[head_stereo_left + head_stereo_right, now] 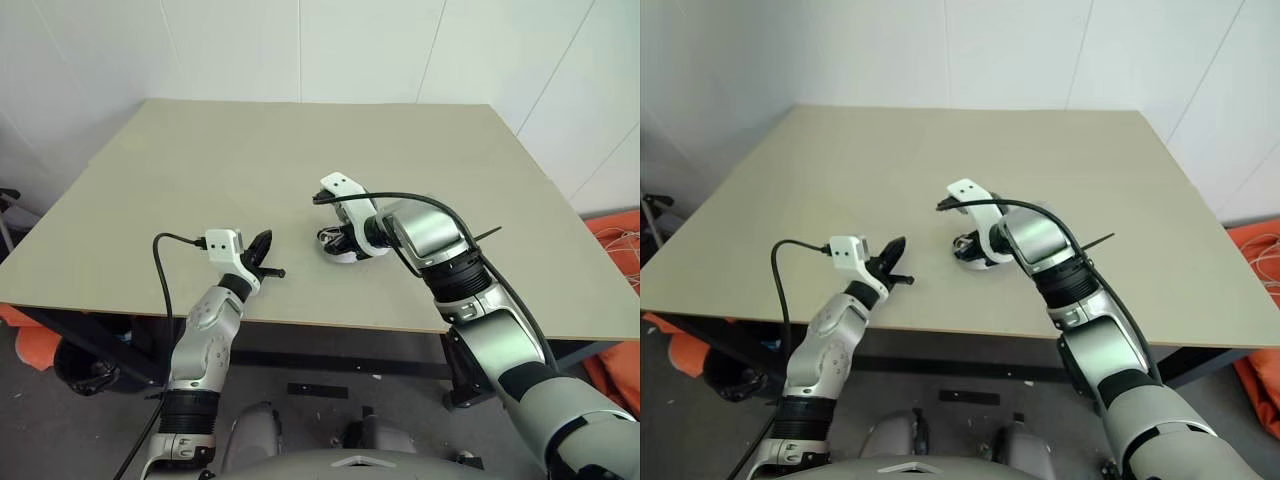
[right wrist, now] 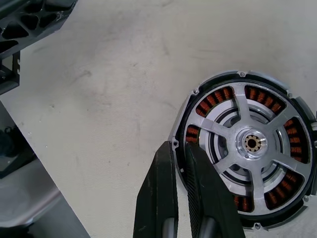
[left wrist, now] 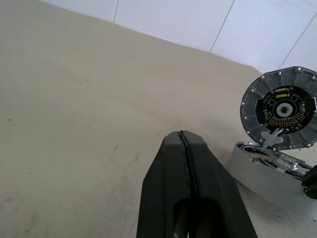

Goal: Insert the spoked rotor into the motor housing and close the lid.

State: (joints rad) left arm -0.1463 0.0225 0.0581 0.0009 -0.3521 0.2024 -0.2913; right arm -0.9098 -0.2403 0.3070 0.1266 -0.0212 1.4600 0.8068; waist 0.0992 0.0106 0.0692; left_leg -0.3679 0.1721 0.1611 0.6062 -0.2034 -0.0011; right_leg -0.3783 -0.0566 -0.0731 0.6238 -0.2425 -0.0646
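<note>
The motor housing [image 2: 224, 93] sits on the table with its copper windings showing. The spoked rotor [image 2: 250, 144] lies inside it, its silver spokes level with the rim. In the left wrist view the lid [image 3: 282, 111], a grey disc with a dark circuit face, stands on edge over the housing [image 3: 267, 171], its lower edge at the rim. My right gripper [image 2: 179, 145] points down at the housing's rim, its fingers almost together. My left gripper [image 1: 265, 245] hovers shut and empty over the table's near edge, left of the housing.
The tan table [image 1: 250, 150] stretches bare to the back and both sides. Its front edge runs just under my left gripper. A black cable [image 1: 400, 200] loops from the right wrist over the housing area. White walls stand behind the table.
</note>
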